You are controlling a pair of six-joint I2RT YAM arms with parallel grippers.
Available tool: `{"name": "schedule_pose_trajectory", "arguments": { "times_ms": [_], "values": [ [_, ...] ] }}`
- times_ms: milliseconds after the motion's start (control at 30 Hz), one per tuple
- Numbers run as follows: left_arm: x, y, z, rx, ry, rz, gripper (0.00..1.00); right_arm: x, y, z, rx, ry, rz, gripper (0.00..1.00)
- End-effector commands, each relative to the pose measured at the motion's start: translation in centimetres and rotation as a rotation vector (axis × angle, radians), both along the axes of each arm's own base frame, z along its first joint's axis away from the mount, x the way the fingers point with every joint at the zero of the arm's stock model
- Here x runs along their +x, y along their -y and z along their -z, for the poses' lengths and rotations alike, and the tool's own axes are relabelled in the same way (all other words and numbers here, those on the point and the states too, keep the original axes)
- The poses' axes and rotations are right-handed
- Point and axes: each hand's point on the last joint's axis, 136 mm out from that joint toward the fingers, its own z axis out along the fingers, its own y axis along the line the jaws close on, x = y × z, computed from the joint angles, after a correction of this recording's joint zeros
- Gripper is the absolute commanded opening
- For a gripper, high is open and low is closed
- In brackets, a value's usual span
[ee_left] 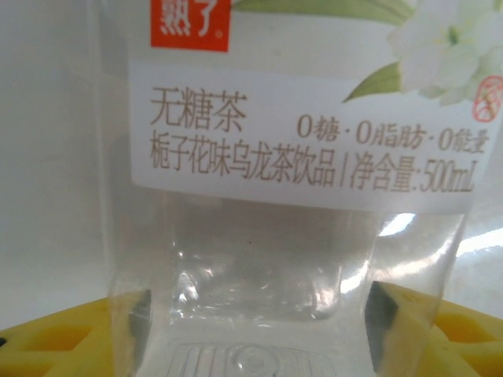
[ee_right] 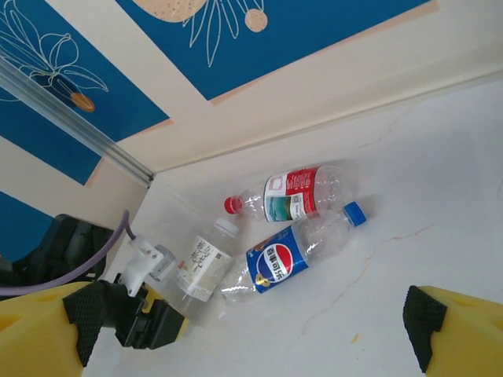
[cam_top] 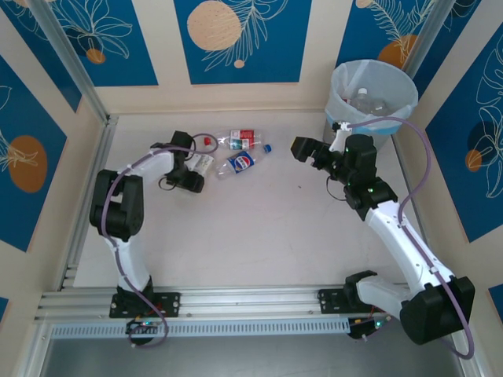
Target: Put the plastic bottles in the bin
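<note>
White-label bottle (ee_left: 299, 157) sits right at the left wrist lens, clear base at 6 o'clock, label printed in Chinese. Left gripper (ee_left: 259, 314) straddles that base, with yellow fingers (ee_left: 63, 338) at 7 and 5 o'clock and the dark pads at the bottle's sides. They look about bottle-width apart. Can't tell whether they are pressing on it or just flanking it.

Top view: the left gripper (cam_top: 192, 169) and white-label bottle (cam_top: 203, 163) are at about 11 o'clock on the table (cam_top: 259, 236), and the bottle looks to be lying down. The red-label bottle (cam_top: 242, 139) is just beside it toward 12. The blue-label bottle (cam_top: 242, 162) is at 3 o'clock of the white one, close by, contact unclear.

Bin (cam_top: 338, 98) is at the 1 o'clock corner, well apart from these three, with some clear bottles (cam_top: 365, 100) already inside. Right gripper (cam_top: 302, 148) hovers at 8 o'clock of the bin, spread wide and empty. Its wrist view shows the gap (ee_right: 251, 330) open, looking toward all three loose bottles.

Step, as I judge it: the left arm is at the grasp of the white-label bottle, and the task is partly done with three bottles left on the table. The next move calls for a firm hold, a lift clear of the blue-label bottle, then a handover to the right arm. The bin is on the right arm's side, so a handover is needed.
</note>
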Motion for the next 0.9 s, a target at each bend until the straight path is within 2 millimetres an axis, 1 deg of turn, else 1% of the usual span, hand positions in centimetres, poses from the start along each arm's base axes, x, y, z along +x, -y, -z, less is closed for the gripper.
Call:
{"name": "schedule_pose_trajectory", "arguments": {
  "times_ms": [0, 100, 233, 333, 467, 533, 667, 867],
  "values": [
    [-0.4, 1.2, -1.9, -0.089, 0.045, -0.032, 0.38, 0.4, -0.1, -0.6, 0.056, -0.029, 0.018, 1.00],
    [-0.8, 1.8, -2.8, -0.137, 0.078, -0.047, 0.37, 0.4, -0.6, 0.0, 0.087, -0.066, 0.003, 1.00],
    [-1.4, 2.7, -4.4, -0.177, 0.135, -0.044, 0.36, 0.0, -2.0, 0.5, 0.128, -0.096, -0.065, 1.00],
    [-2.0, 3.6, -5.6, -0.193, 0.183, -0.021, 0.36, -0.4, -3.3, 0.8, 0.122, -0.104, -0.120, 1.00],
    [-2.7, 4.8, -6.9, -0.199, 0.248, 0.031, 0.36, -0.4, -4.5, 1.6, 0.119, -0.136, -0.146, 1.00],
    [-3.2, 5.7, -7.8, -0.215, 0.289, 0.066, 0.36, -0.4, -5.5, 1.8, 0.138, -0.145, -0.184, 1.00],
    [-4.1, 8.2, -9.9, -0.286, 0.378, 0.147, 0.35, -0.7, -8.4, 1.5, 0.162, -0.152, -0.309, 1.00],
    [-5.3, 11.0, -11.6, -0.346, 0.466, 0.239, 0.34, 0.0, -11.5, 1.3, 0.145, -0.192, -0.396, 1.00]
  ]
}}
